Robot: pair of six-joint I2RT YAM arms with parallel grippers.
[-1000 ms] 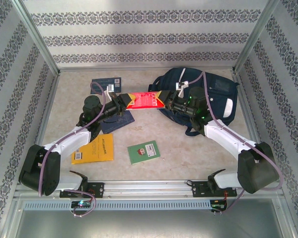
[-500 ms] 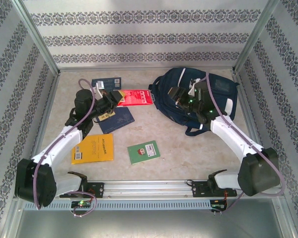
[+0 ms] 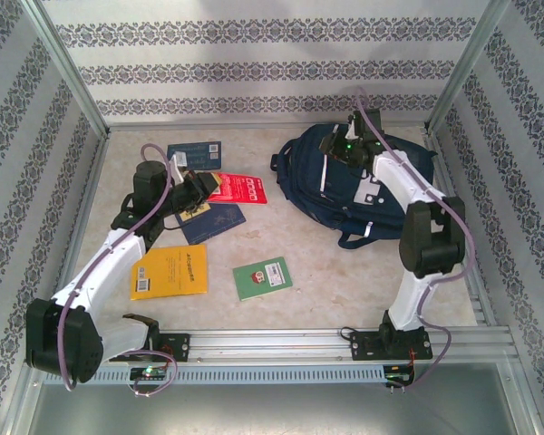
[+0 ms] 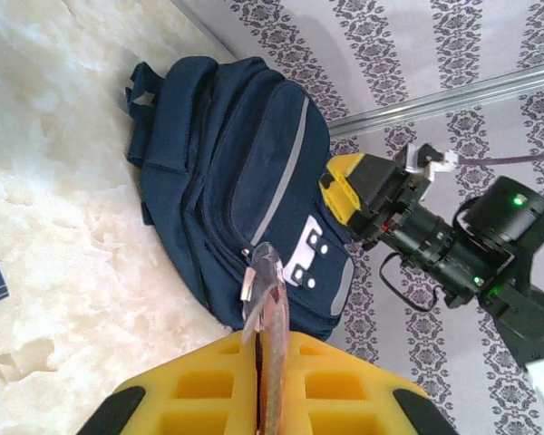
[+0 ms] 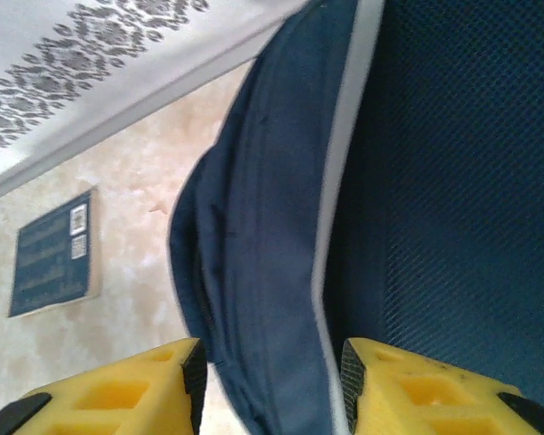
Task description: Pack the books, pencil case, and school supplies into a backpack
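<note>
A second ago the red packet (image 3: 238,188) was stretched between both hands in the middle of the top view. Now only the left hand (image 3: 207,184) has it, clamped shut on its left end, and has drawn it back toward the left of the frame. In the left wrist view the packet (image 4: 265,285) stands edge-on between the yellow fingers (image 4: 344,385). The right hand (image 3: 338,146) has let go, left the backpack's left rim and moved to the upper part of the backpack (image 3: 304,186), with its arm folded up steeply on the right. Its fingers (image 5: 118,399) stand apart, with nothing pinched. Beyond the gap lie the backpack's (image 5: 263,227) navy fabric and white stripe. The books have not moved.

The packet hangs left of centre, its lower edge over the upper corner of a dark blue book (image 3: 214,220). A strip of bare desk (image 3: 326,272) separates its right edge from the backpack's left rim. The second dark blue book (image 3: 193,150) lies at upper left, near the back wall. The yellow book (image 3: 170,270) sits at lower left, just beside the left arm. The green book (image 3: 262,277) lies at lower centre, apart from the rest. The backpack's right side reaches close to the right-hand rail. The widest open desk runs below the backpack, from the green book to the right arm's base.
</note>
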